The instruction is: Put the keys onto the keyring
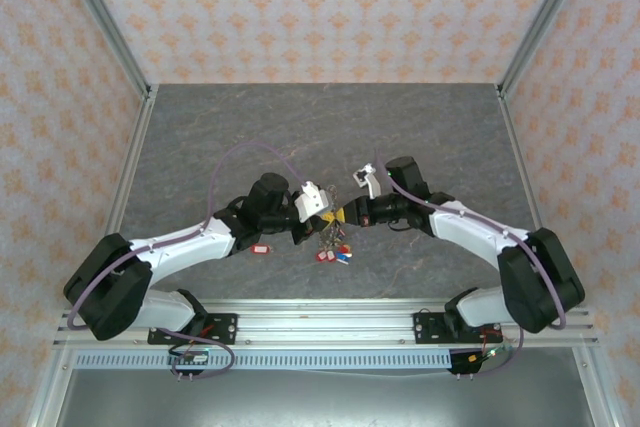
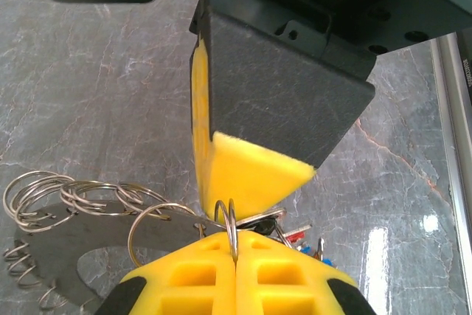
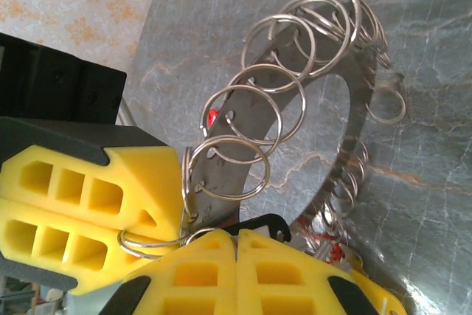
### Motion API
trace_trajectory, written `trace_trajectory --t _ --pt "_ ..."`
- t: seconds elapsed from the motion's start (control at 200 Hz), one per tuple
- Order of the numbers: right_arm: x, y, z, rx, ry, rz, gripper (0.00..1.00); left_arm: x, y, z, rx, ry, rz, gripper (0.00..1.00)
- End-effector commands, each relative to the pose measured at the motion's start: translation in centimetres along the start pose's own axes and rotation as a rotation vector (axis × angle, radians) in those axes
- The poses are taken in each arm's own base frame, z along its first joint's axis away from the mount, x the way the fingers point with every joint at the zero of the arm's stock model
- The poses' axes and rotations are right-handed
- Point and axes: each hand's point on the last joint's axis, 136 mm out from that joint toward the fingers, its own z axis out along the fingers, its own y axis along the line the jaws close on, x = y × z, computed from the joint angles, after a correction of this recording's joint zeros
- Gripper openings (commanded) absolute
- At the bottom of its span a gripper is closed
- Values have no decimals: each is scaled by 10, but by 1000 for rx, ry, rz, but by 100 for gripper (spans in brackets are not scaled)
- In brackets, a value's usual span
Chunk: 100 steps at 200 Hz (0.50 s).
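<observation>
Peach floral wallpaper [image 1: 320, 7] lines the three walls of the booth, with bare aluminium posts [image 1: 110, 22] slanting up at the corners. The table [image 1: 440, 137] is grey stone-look with pale veining, glossy enough to throw a glare near its edge in the left wrist view. A metal rail [image 1: 320, 327] along the near side carries both arm bases.

Both arms reach inward and meet over the middle of the table. The keyring [image 3: 251, 97], a flat metal band hung with many split rings, is held up between them, above the surface. A cluster of red and blue tags [image 1: 332, 250] dangles beneath it.

The left gripper [image 2: 234, 245] is clenched on one split ring, its yellow fingers pressed flat together. The right gripper [image 3: 236, 245] is likewise clamped on the keyring's near edge, tip to tip with the left.

A small red-tagged piece, probably one of the keys [image 1: 262, 247], lies on the table just beside the left forearm.
</observation>
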Motion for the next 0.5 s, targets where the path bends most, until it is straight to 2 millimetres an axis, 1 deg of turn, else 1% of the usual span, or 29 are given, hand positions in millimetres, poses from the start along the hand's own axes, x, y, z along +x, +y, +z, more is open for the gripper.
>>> trace_trajectory --t 0.0,0.135,0.24,0.31,0.37,0.395,0.495 --pt "5 -27 1 105 42 94 0 -47 -7 -6 38 -174 79 0" --pt "1 -30 1 124 46 94 0 -49 -7 -7 38 -183 85 0" --pt "-4 -26 4 92 41 117 0 -52 -10 -9 55 -197 92 0" --pt "-9 -29 2 97 22 135 0 -54 -15 -10 81 -199 104 0" --pt "-17 -30 -3 87 -9 149 0 -51 -19 -9 109 -178 115 0" --pt "-21 -29 -6 80 -23 152 0 -47 -20 -7 119 -156 116 0" --pt "-28 -14 -16 45 -56 107 0 -33 -14 -3 89 -95 106 0"
